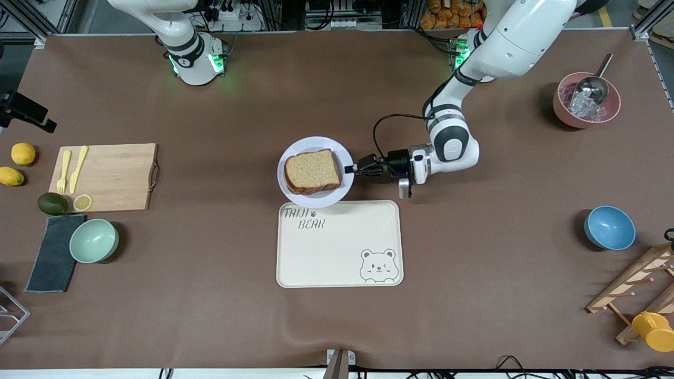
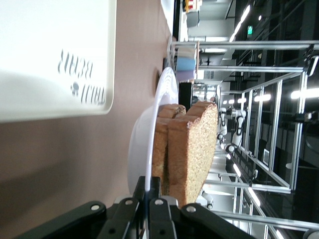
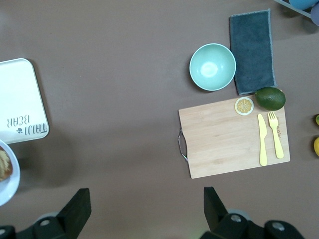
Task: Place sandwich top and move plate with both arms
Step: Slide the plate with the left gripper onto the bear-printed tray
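At the middle of the brown-covered table (image 1: pixel 474 273), we see the left arm's black two-finger gripper (image 1: pixel 349 169) reaching in low and sideways, its fingers pinched tight on the rim of the small round pale lavender-white plate (image 1: pixel 294 156) at the edge toward the left arm's end of the table. In the left wrist view we see the two fingers (image 2: pixel 160 214) clamped together over the thin plate rim (image 2: pixel 144 149).

On that plate lies the sandwich top, a roughly square slice of light-brown wholemeal bread with a darker crust (image 1: pixel 312 170); from the wrist we see it (image 2: pixel 192 149) stacked on another slice beneath. The plate is held up in the air just beside the cream rectangular bear-printed tray (image 1: pixel 339 243), which lies nearer to the front camera.

The right arm waits up by its base; we see its gripper (image 3: pixel 144 211) at the left edge of the front view and in its own wrist view, fingers spread wide and holding nothing, high over bare table. Below it, toward the right arm's end of the table, we make out a wooden cutting board with a metal handle (image 3: pixel 224 144) carrying a yellow plastic knife and fork, with a mint-green bowl (image 3: pixel 213 66) and a dark grey cloth (image 3: pixel 252 50) beside it.
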{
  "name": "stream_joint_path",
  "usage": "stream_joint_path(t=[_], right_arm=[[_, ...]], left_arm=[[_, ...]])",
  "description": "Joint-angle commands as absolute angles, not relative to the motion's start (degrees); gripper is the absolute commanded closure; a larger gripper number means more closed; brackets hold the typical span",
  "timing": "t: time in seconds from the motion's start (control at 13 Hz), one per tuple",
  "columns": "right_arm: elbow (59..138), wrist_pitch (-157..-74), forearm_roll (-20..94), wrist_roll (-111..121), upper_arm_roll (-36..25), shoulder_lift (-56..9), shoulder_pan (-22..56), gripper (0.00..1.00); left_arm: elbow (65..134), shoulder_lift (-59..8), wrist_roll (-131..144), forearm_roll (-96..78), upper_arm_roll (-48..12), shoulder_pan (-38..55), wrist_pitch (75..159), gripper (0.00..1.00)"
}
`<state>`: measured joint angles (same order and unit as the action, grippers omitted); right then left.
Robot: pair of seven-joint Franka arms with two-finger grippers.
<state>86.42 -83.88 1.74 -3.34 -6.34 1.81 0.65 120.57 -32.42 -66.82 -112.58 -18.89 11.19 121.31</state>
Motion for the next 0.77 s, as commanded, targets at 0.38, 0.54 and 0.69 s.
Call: stream_joint_path(t=[0.38, 0.54, 0.69], right_arm=[[85.8, -83.1, 1.1, -3.5, -6.1, 1.8, 0.6, 0.0], [85.8, -83.1, 1.1, -3.7, -6.1, 1.8, 0.6, 0.0], [85.8, -83.1, 1.1, -3.8, -6.1, 1.8, 0.7, 0.0]], left_arm=[[110.8, -37.8, -63.5, -111.4, -17.1, 10.2, 121.5, 1.0], [107.8, -39.7, -63.3, -110.8, -16.1, 10.5, 122.4, 1.0], [105.0, -41.0, -60.7, -109.8, -16.0, 10.8, 124.7, 1.0]])
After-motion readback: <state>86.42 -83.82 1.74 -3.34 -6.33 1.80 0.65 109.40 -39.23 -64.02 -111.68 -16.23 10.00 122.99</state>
